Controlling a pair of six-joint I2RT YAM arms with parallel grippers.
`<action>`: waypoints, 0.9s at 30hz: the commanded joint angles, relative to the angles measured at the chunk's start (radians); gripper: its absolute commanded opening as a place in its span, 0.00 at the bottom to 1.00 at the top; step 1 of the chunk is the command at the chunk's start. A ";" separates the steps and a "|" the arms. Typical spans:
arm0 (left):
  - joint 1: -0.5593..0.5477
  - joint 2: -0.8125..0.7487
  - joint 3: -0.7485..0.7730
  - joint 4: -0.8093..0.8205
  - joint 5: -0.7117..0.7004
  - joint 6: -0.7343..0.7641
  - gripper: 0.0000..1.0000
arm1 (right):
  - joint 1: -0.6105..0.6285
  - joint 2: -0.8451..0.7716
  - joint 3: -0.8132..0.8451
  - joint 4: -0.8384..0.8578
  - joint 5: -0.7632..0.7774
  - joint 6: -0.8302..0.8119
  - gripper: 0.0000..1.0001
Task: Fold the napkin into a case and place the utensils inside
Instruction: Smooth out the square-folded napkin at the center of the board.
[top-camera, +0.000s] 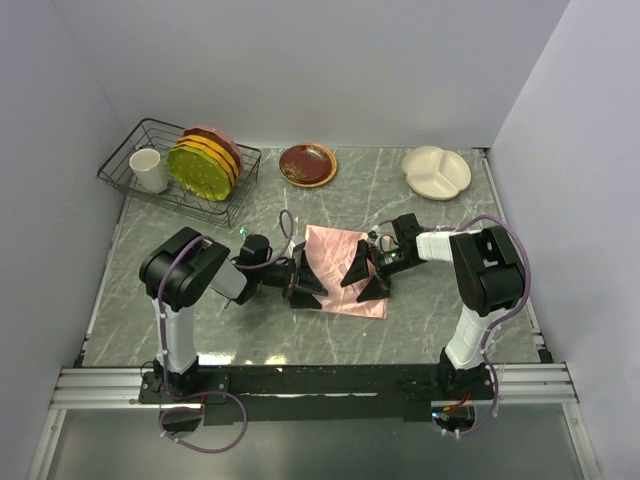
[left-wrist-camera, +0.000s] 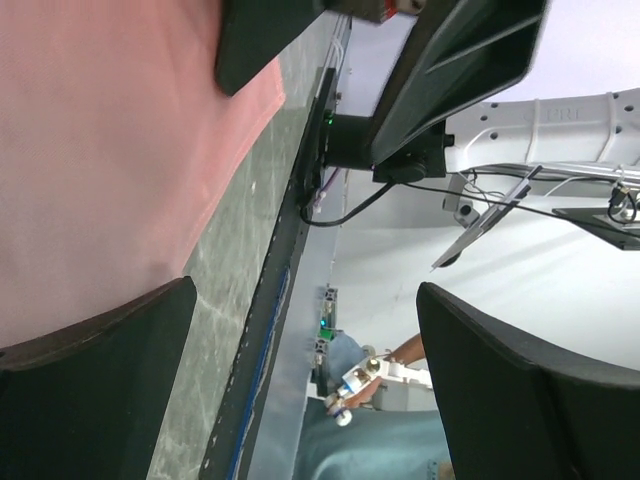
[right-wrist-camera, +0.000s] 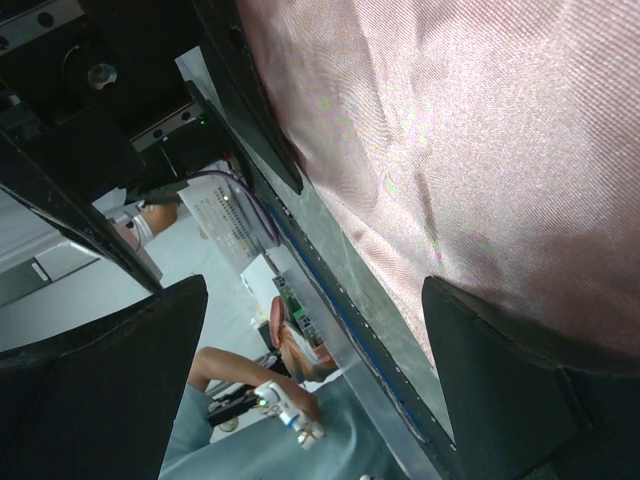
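Salmon-pink satin napkin (top-camera: 337, 262) lies flat, faintly creased; left tool (top-camera: 308, 278) and right tool (top-camera: 365, 278) both gape over it.

Black-and-white arms (top-camera: 185, 270) with looping purple cables (top-camera: 285, 220).

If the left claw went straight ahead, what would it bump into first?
Probably the right claw, facing it across the napkin. Whether the left claw would skim the napkin first or pass over it is unclear, as its exact height can't be told.
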 joint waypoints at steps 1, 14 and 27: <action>0.008 -0.114 0.106 -0.103 -0.013 0.090 0.99 | -0.011 0.017 -0.018 -0.034 0.231 -0.081 0.98; 0.076 0.103 0.366 -0.117 -0.044 0.063 0.99 | -0.008 0.019 -0.004 -0.021 0.221 -0.063 0.99; 0.111 0.098 0.516 -0.380 -0.024 0.262 0.99 | -0.002 -0.088 0.010 -0.030 0.151 -0.056 0.98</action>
